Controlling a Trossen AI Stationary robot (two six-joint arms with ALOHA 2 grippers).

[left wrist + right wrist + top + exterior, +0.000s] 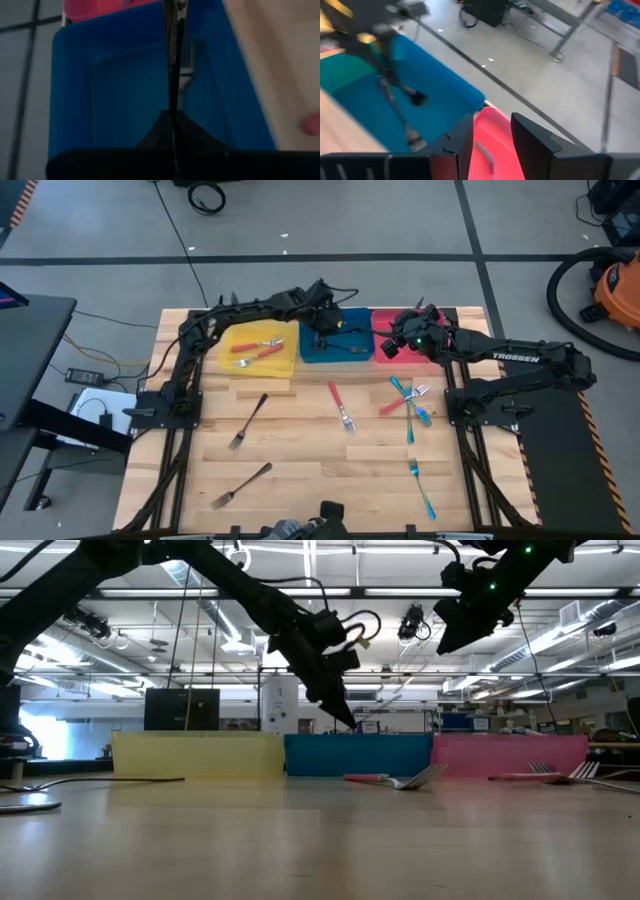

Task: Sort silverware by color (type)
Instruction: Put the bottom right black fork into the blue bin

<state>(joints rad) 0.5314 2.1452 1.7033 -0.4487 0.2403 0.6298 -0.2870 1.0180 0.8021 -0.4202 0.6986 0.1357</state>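
Note:
My left gripper [322, 326] hangs over the blue bin [306, 350], shut on a dark grey fork [173, 50] that points down into it. The same fork [395, 107] is seen farther off in the right wrist view. My right gripper [394, 343] hovers open above the red bin [490, 125] and holds nothing. Red-handled forks [256, 351] lie in the yellow bin [228, 340]. On the table lie two dark forks [248, 420] [241, 485], a red-handled fork [340, 406], a crossed cluster of blue- and red-handled forks [410, 400] and one blue-handled fork [423, 491]. My left gripper pinches the dark fork between its two fingers at the upper end of the handle [173, 107], coming from above and pointing down. The fork hangs below the fingers, seen edge-on, its lower end [413, 141] inside the blue bin; whether it touches the floor I cannot tell.
The yellow, blue and red bins stand side by side along the table's far edge, and another dark utensil [350, 349] lies in the blue one. The two arms are close together over the blue and red bins. The wooden table's near half [320, 470] holds only scattered forks.

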